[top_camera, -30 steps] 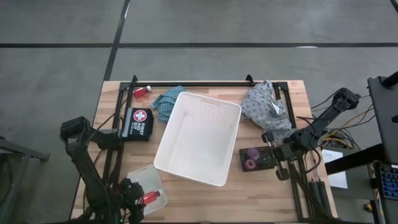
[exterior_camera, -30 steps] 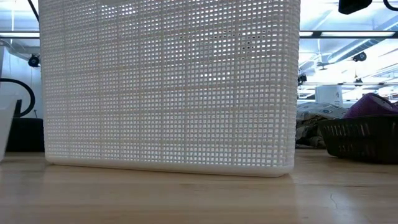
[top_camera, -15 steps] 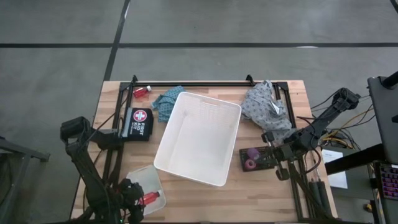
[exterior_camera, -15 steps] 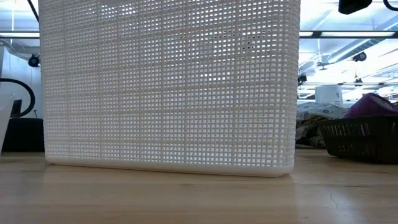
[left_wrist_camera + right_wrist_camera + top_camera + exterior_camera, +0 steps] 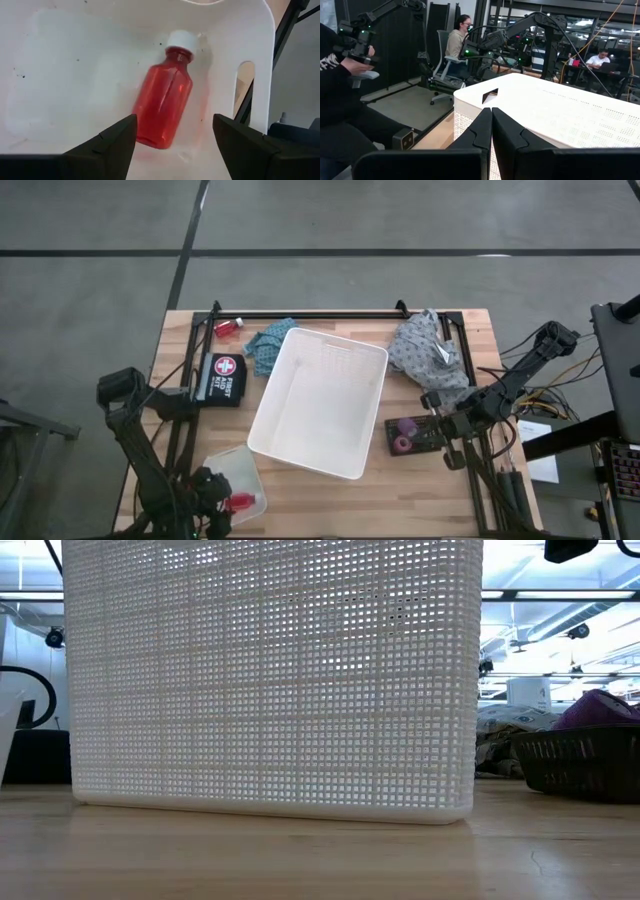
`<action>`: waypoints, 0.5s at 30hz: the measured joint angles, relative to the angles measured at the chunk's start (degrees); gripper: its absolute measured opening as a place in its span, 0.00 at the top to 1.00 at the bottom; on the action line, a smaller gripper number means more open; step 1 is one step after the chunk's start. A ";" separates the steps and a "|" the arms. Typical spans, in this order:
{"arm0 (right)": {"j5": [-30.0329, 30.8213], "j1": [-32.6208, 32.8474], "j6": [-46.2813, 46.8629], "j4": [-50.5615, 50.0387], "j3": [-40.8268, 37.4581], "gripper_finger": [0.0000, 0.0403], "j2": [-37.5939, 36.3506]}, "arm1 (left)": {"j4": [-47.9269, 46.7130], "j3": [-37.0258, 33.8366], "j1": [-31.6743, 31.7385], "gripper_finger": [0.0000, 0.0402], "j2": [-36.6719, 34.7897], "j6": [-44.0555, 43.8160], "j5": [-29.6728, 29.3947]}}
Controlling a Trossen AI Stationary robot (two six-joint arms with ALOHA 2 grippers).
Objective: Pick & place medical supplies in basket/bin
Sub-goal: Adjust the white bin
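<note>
Grey concrete floor (image 5: 330, 220) is surrounding the wooden table (image 5: 420, 500), with dark lines (image 5: 300, 252) crossing it. Ceiling strip lights (image 5: 560, 595) are shining over the far room. A person in a pale top (image 5: 456, 42) is sitting on an office chair (image 5: 442, 57); another person (image 5: 599, 59) is sitting far right. A dark sleeve (image 5: 340, 95) is showing near left.

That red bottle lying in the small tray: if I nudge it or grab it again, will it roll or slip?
The red bottle lies on its side in the small tray, so a nudge would probably slide or rock it. Its body looks smooth and glossy, so maybe slippery for the left hand, whose fingers stand open on either side. It seems rigid plastic, likely light.
</note>
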 joint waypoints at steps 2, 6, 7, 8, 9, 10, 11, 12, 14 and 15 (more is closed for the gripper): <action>0.00 -0.01 -0.02 0.00 0.00 0.98 0.00 | 0.12 0.00 0.02 0.34 0.00 0.58 -0.50; 0.00 -0.02 0.00 0.00 0.00 0.98 0.00 | 0.56 0.00 0.29 0.35 0.00 1.54 -2.09; 0.00 -0.01 0.00 0.00 0.00 0.98 0.00 | 0.58 0.00 0.50 0.35 0.00 1.84 -2.34; -0.02 0.00 0.00 0.00 0.00 0.98 0.00 | 0.60 0.00 0.72 0.35 0.00 2.46 -2.44; 0.00 -0.02 0.00 0.00 0.00 0.98 0.00 | 0.64 0.00 1.03 0.35 0.00 3.30 -2.47; -0.02 -0.02 0.00 0.00 0.00 0.98 0.00 | 0.63 0.00 1.36 0.35 0.00 4.20 -2.45; -0.01 -0.01 -0.01 0.00 0.00 0.98 0.00 | 0.54 0.01 1.68 0.35 -0.03 5.21 -2.47; 0.00 -0.01 -0.01 0.00 0.00 0.98 0.00 | 0.09 0.09 1.95 0.34 -0.16 5.97 -2.48; 0.00 0.00 -0.01 0.00 0.00 0.98 0.00 | -2.04 0.34 2.36 0.34 -0.81 6.39 -2.69; 0.00 -0.01 -0.01 0.00 0.00 0.98 0.00 | -3.41 0.45 2.53 0.34 -1.23 6.28 -2.81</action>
